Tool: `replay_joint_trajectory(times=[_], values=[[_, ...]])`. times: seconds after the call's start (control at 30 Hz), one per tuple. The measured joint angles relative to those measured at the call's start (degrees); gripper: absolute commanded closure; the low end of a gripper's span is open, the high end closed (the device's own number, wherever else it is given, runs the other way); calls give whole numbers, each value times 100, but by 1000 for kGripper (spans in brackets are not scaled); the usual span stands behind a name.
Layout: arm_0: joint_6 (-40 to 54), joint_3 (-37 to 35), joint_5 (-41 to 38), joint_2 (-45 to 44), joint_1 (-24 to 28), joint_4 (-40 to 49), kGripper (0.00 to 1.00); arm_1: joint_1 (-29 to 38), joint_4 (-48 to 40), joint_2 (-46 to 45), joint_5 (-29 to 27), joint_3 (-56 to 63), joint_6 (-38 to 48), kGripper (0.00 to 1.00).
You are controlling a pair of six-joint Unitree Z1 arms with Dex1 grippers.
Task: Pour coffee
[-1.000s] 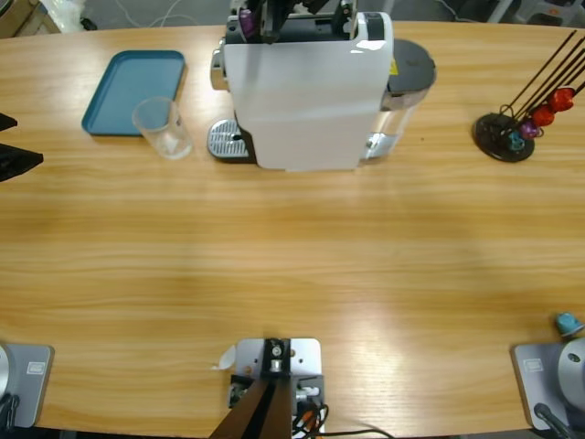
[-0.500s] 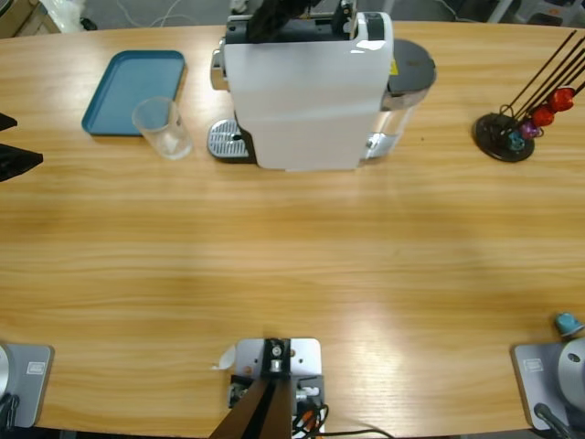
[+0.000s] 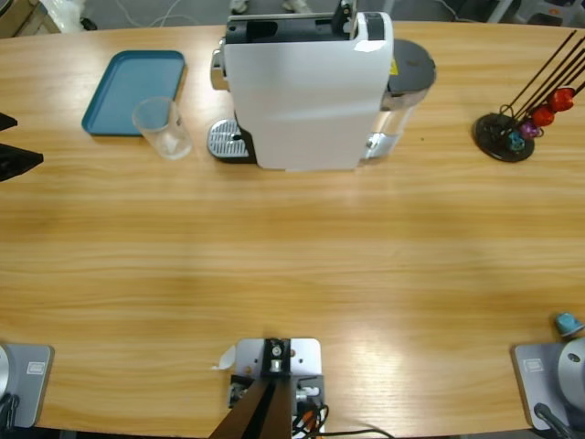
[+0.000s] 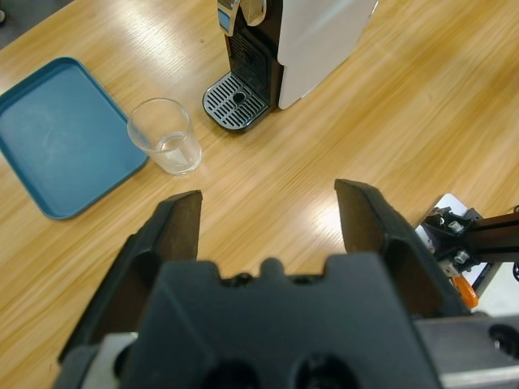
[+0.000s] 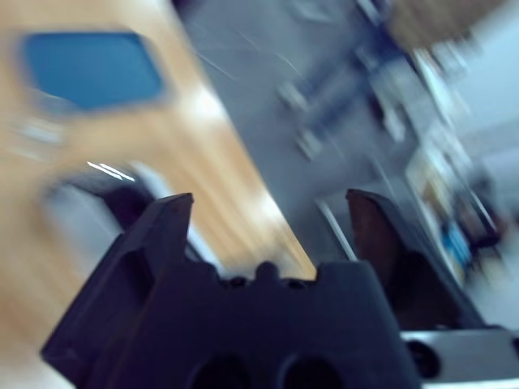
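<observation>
High view: a white and black coffee machine (image 3: 306,87) stands at the far middle of the wooden surface (image 3: 292,265), its metal drip grate (image 3: 226,140) sticking out on one side. Just beside that grate stands a clear empty glass (image 3: 164,128), upright, touching the near corner of a blue tray (image 3: 132,90) that lies flat beyond it. Well apart at the other end sits a black capsule stand (image 3: 505,135) with thin rods leaning outward and red, purple and teal capsules at its base. A single teal capsule (image 3: 568,323) lies near the surface's near edge at that same end. The left wrist view looks down on the same group from above: the glass (image 4: 165,136) stands between the tray (image 4: 61,134) and the drip grate (image 4: 235,100), with the machine's spout directly over the grate and the white body (image 4: 320,36) behind it. The left gripper (image 4: 269,215) hangs above bare wood with its jaws spread wide and nothing between them. The right wrist view is heavily smeared; the right gripper (image 5: 270,217) shows its jaws wide apart and empty, with a blurred blue shape that seems to be the tray (image 5: 91,69), a strip of wood and grey floor beyond.
</observation>
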Motion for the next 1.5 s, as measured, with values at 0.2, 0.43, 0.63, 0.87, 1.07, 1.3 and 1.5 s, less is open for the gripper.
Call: replay_joint_trajectory(times=[0.2,0.43,0.63,0.87,1.07,1.3,1.5], values=[[0,19,0,0,0,-25,303,194,870,-606,-851,184,779,683],[0,24,0,0,0,-25,303,221,834,-1224,-692,78,1818,1000],[0,32,0,0,-1,-34,303,221,-352,-1555,-348,1047,2405,1000],[0,59,-3,0,-16,-44,303,228,-2130,-1852,-238,3015,2380,1000],[0,63,-41,0,-54,-49,303,324,-2354,-1575,-1062,3479,2459,1000],[0,63,-41,0,-60,-82,303,520,-2561,-858,-1670,3488,2486,1000],[0,63,-41,0,-64,-94,303,537,-2657,-439,-1832,3262,2347,1000]])
